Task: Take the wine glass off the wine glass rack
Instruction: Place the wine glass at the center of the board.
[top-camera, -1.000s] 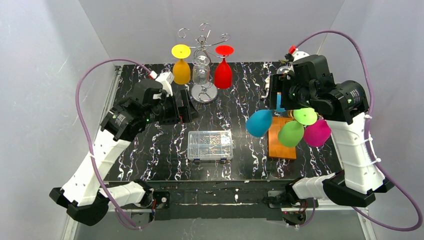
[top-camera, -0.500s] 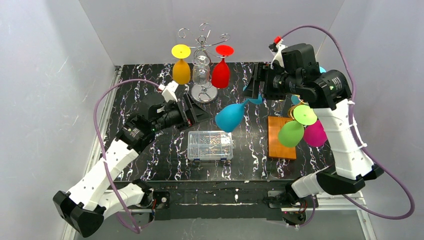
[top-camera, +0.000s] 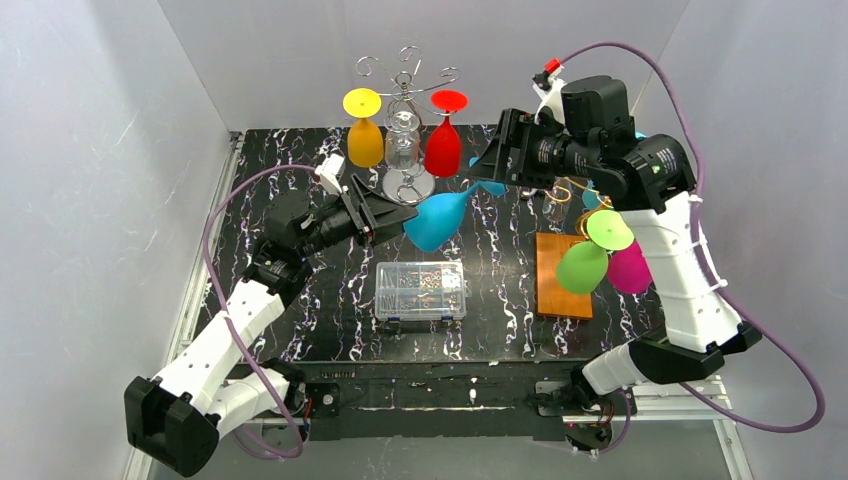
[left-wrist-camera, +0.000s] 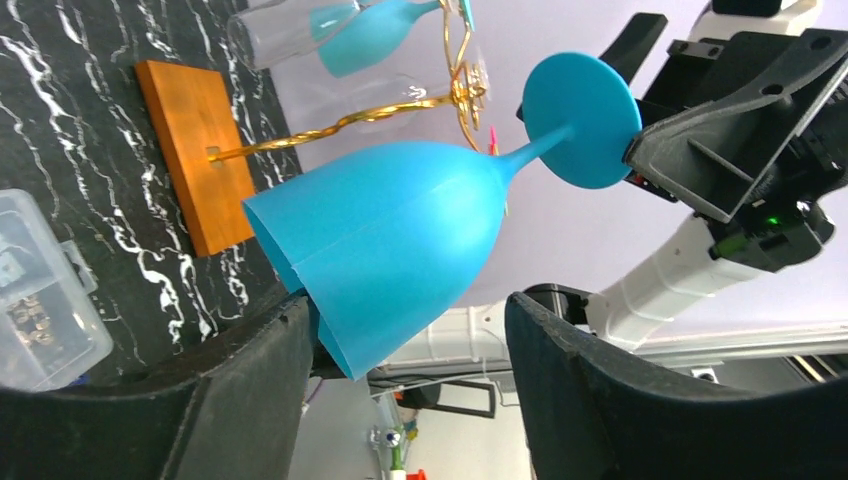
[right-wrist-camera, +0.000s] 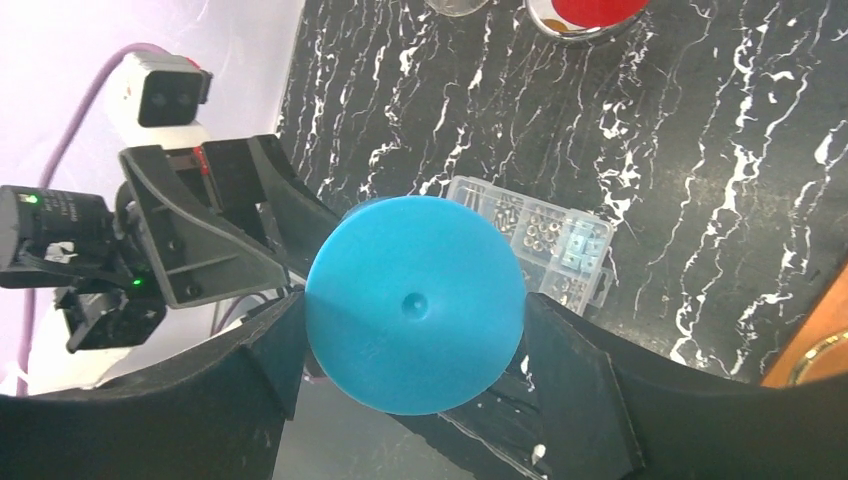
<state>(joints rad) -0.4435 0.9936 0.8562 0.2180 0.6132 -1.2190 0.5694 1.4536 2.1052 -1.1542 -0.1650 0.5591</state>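
Blue glass (top-camera: 437, 222) base in R tool (right-wrist-camera: 415, 322), L tool (left-wrist-camera: 405, 308) closing on bowl.

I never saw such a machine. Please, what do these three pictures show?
These are two robot arms bolted at the table's near edge. The wide picture looks down from above; the other two come from a camera on each wrist. On the black table stand a silver rack and a gold rack, each hung with coloured glasses, and a clear parts box. The right gripper pinches the foot of a blue wine glass; the open left gripper surrounds its bowl.
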